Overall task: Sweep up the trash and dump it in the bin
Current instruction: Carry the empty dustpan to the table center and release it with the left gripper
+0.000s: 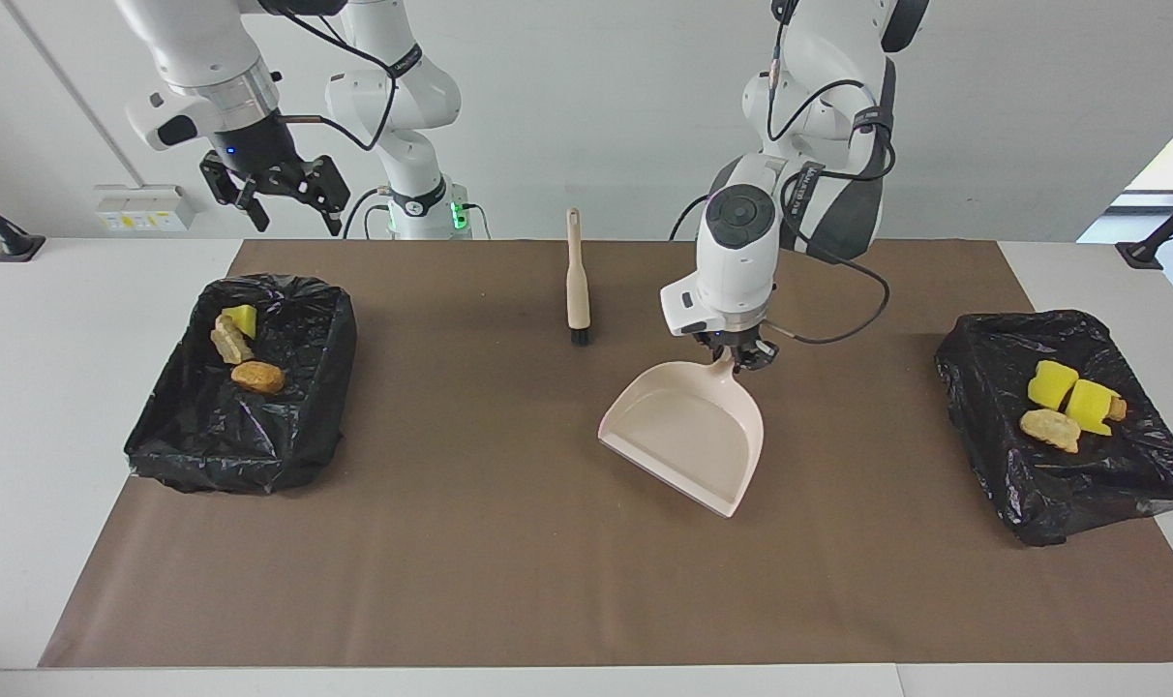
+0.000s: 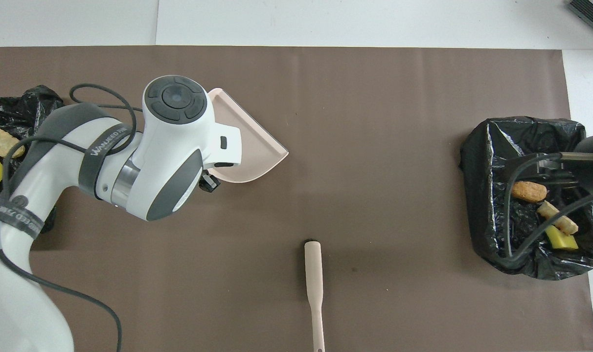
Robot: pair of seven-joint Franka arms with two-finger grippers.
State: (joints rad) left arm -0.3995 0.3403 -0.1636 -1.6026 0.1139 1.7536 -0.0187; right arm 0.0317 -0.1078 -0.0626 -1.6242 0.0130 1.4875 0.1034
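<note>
The trash lies in two black-bagged bins. Three pieces (image 1: 257, 376) are in the bin (image 1: 286, 436) at the right arm's end, also in the overhead view (image 2: 529, 191). Several yellow and tan pieces (image 1: 1051, 384) are in the bin (image 1: 993, 387) at the left arm's end. My left gripper (image 1: 741, 358) is shut on the handle of the empty beige dustpan (image 1: 688, 431), which hangs above the mat; the overhead view shows it too (image 2: 255, 146). My right gripper (image 1: 286, 194) is open and empty, raised over the bin at its end.
The beige brush (image 1: 576, 281) lies on the brown mat (image 1: 451, 542) near the robots, bristles pointing away from them; the overhead view shows it too (image 2: 313, 278). The left arm (image 2: 130, 166) covers part of the dustpan from above.
</note>
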